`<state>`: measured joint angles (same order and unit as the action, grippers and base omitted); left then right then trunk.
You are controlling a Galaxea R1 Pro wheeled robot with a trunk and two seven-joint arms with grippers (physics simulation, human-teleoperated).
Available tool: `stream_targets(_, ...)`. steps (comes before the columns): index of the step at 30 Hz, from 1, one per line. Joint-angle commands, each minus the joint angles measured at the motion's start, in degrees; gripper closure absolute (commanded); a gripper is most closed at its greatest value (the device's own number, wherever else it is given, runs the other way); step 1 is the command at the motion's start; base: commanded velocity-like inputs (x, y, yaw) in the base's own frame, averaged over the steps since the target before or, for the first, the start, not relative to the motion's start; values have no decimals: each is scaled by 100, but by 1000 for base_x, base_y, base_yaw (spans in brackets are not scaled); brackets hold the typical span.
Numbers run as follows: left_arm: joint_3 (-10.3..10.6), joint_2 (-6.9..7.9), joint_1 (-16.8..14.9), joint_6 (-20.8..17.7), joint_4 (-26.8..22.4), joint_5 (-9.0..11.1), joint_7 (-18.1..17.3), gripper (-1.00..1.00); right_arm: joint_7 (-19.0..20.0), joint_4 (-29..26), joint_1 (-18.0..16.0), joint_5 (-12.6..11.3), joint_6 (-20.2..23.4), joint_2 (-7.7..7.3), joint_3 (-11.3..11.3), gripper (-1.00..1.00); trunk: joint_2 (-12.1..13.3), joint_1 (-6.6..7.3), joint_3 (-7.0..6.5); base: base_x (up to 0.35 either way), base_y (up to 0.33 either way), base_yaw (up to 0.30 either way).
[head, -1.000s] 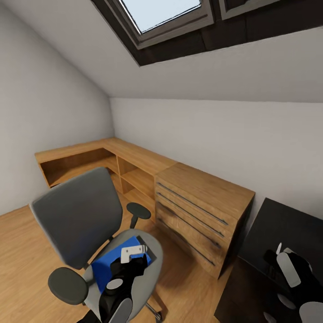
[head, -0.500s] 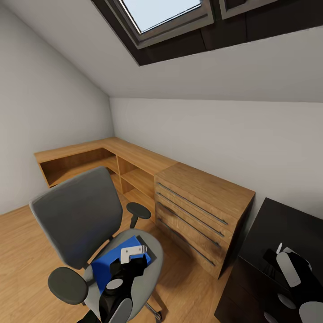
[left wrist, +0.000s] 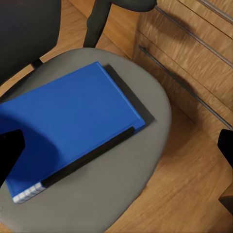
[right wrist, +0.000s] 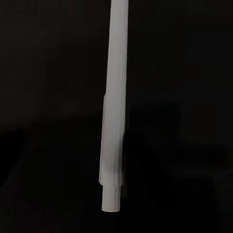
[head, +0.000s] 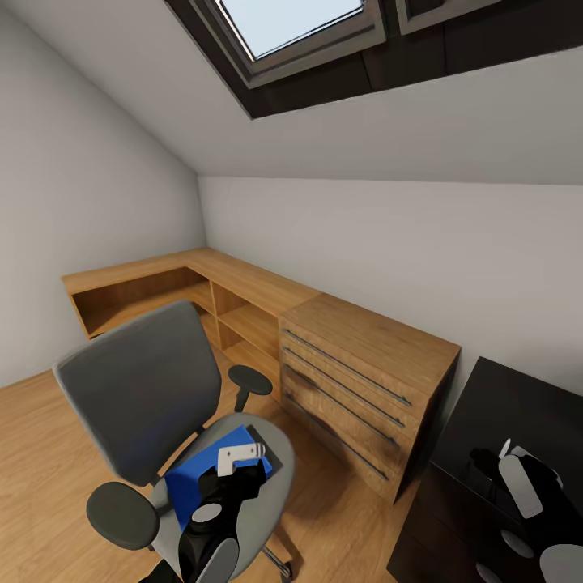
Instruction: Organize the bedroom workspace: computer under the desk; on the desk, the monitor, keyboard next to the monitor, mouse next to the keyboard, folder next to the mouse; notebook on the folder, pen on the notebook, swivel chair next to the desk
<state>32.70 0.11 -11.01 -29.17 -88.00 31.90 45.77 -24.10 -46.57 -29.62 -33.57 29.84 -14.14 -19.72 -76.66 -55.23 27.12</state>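
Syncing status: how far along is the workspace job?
Early. Done: nothing clearly visible. In hand: the pen shows close before the right claw over the desk; grip unclear. Left claw hovers above the folder, which lies on the swivel chair. Left: folder, notebook, chair.

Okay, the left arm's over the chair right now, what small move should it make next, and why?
Probably lower the left gripper onto the folder to grip its edge: the folder lies flat on the swivel chair seat, ungrasped, and belongs on the desk.
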Motion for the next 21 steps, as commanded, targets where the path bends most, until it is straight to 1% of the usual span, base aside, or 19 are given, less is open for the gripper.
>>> stream_targets(1,8,2,-6,-18,-7,36,46,-100,-51,204,0,-71,30,-1,-1,-100,-3,0,7,0,0,0)
stream_targets(10,8,2,-6,-18,-7,36,46,-100,-46,151,0,-71,30,-9,-12,-100,-3,0,7,0,0,0)
stream_targets(21,8,0,-6,-18,-6,36,46,-100,-51,106,0,-71,30,-10,-23,-100,438,241,-190,0,0,0)
